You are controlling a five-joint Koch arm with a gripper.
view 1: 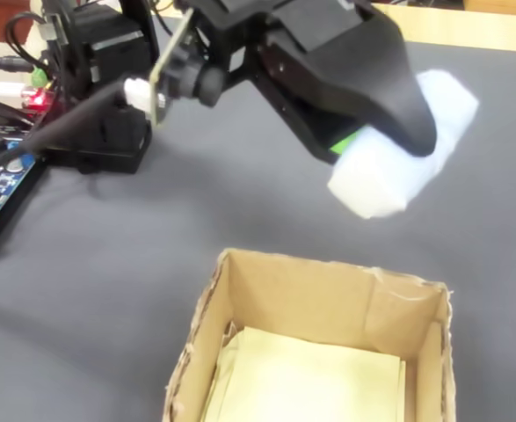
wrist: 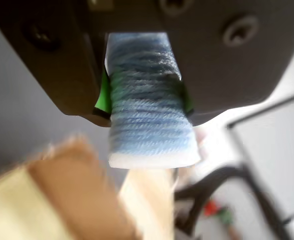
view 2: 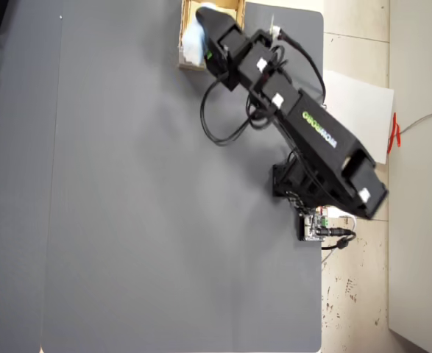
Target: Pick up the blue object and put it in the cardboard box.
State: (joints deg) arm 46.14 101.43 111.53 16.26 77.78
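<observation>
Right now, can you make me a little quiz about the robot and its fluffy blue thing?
1. True or false: the gripper is squeezing the blue object.
2. In the fixed view, is the blue object A) inside the cardboard box, B) held in the air beyond the box's far wall, or C) lying on the table?
3. What colour are the pads pressing on the blue object?

Key: 1 true; 2 B; 3 green.
</observation>
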